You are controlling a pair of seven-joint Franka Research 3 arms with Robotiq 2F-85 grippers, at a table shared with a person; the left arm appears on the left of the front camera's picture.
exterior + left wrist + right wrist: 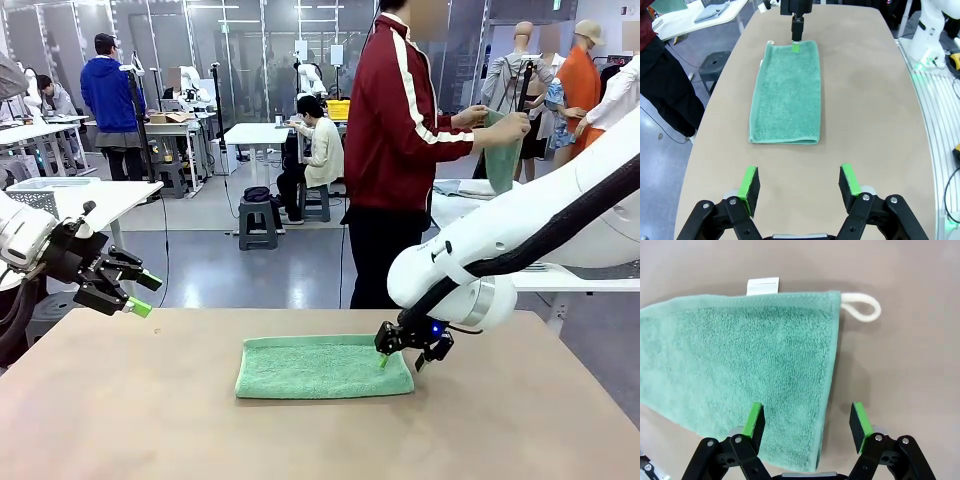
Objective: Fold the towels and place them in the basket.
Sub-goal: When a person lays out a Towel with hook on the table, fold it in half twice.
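The green towel (320, 368) lies flat in the middle of the tabletop (150, 420), already doubled into a long strip. Its white tag (762, 286) and cord loop (862, 307) show at the far corner of its right end. The right arm (520, 240) reaches down to that same end. The right jaws stand released and empty, low over the short edge, with one pad (757, 420) above the terry and the other above bare tabletop just past the edge. That straddle looks chosen so that a closing pinch would catch the edge and carry it across for the next fold. The left jaws, likewise released and holding nothing, hang raised and well clear of the towel's left end, aimed along its length. They are probably parked out of the way, or ready to pin that end. Beyond the towel's far side a person (400, 120) stands holding a second towel (503, 160) up in both hands, seemingly folding it. The tabletop is matt tan with a rounded rim and looks smooth around the towel, so the cloth should slide easily. Behind the towel the room is an open workshop with a grey floor, white tables and other people at work.
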